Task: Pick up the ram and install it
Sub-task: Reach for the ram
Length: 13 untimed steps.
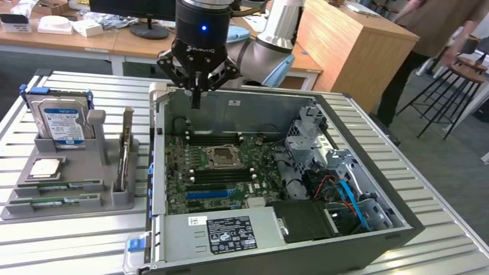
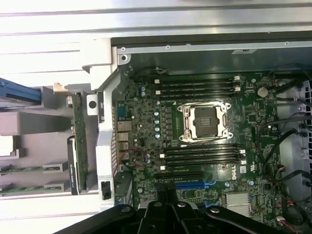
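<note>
The table is showing ribbed, silvery metal with a dull shine. The case is looking like grey sheet metal, matt on the inside. The motherboard is appearing green and slightly glossy. At the exterior view's left, the tray is looking like matt grey plastic, and the drive is carrying a paper-like label on shiny metal. The gripper is looking matt black, while the arm is gleaming as smooth silver metal. The far cabinet is showing smooth light wood.
</note>
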### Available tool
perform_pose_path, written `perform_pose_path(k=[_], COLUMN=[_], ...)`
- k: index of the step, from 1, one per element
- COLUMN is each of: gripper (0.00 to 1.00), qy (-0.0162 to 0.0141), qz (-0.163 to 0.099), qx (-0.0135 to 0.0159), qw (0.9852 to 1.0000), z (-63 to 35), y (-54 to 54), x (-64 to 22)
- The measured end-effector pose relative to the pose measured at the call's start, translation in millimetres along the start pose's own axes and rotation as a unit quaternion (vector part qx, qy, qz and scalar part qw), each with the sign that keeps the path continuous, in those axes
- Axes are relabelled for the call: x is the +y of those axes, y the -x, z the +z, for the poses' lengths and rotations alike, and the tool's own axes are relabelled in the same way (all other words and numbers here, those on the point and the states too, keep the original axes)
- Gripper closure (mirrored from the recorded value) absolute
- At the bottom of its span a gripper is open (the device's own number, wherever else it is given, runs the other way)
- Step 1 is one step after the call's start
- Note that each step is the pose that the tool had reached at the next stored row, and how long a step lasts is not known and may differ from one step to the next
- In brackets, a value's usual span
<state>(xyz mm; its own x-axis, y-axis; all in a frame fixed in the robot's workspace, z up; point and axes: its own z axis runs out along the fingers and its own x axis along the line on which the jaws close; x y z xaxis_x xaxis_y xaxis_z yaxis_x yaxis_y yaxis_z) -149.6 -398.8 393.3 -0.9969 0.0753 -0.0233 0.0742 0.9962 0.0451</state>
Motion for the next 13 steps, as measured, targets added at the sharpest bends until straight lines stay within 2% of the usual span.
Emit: perform_pose_path(k=[13], gripper=[0.90], qy=[0.0000], qz=[0.000], qx=[0.0000], qw=[1.0000], z=[-0.7], y=[-24.7], x=[-1.8])
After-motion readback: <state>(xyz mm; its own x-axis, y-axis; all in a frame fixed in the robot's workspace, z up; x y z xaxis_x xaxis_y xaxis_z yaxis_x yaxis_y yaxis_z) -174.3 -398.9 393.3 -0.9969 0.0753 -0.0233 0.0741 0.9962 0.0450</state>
